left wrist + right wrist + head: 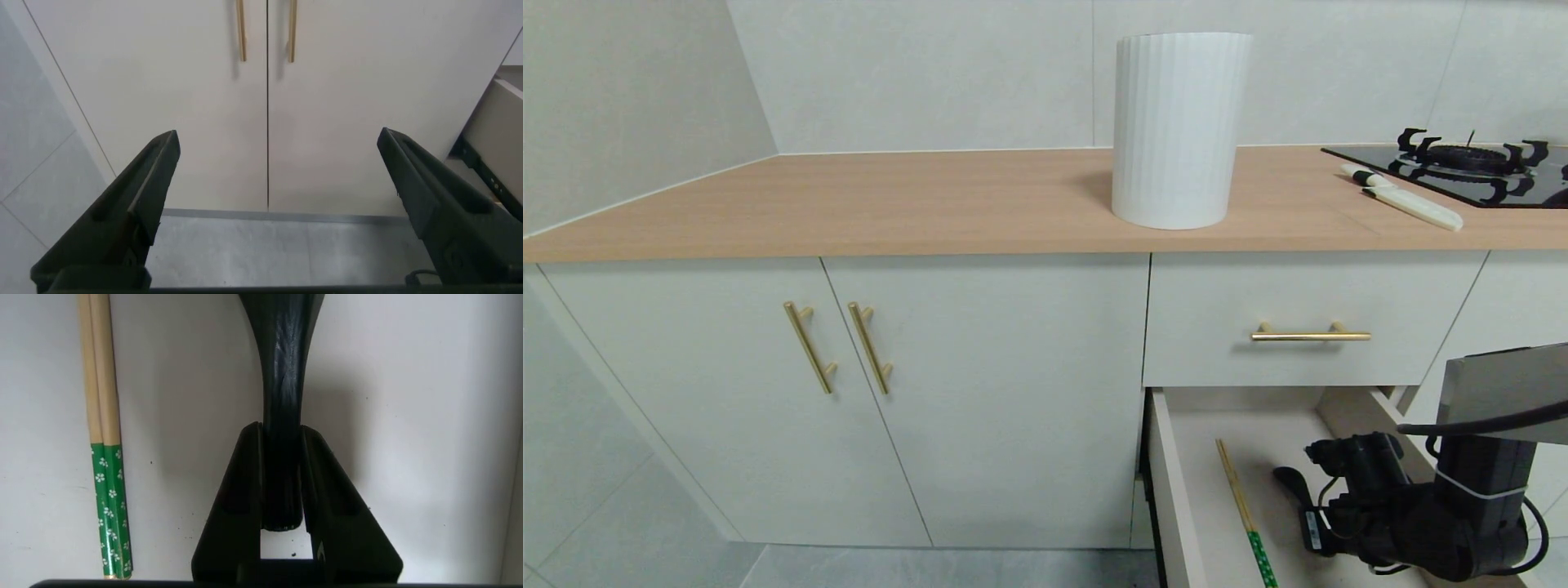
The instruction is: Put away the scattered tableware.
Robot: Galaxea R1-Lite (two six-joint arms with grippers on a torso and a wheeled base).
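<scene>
We see the right gripper low inside the open drawer under the worktop, its jaws clenched on the slim handle of a black utensil. The utensil's broader end points away from the wrist and sits close over the drawer floor; we cannot tell whether it touches. We judge the grasp is taken near the handle's tip so that the long body can be laid flat, parallel to the chopsticks, which lie along the drawer floor just beside it with their green patterned ends toward the front. That side-by-side line gives each piece its own strip of the drawer. The left gripper hangs off to the side in front of the closed cabinet doors, above the floor, jaws spread wide and holding nothing, which keeps it out of the drawer's way. Up on the worktop two pale utensils lie near the stove; one looks like a knife, and we take them to be the tableware left to collect. A tall white ribbed container stands near them. To our mind the step in hand is setting the black utensil down and letting go; the risk is nudging the chopsticks askew on the release
</scene>
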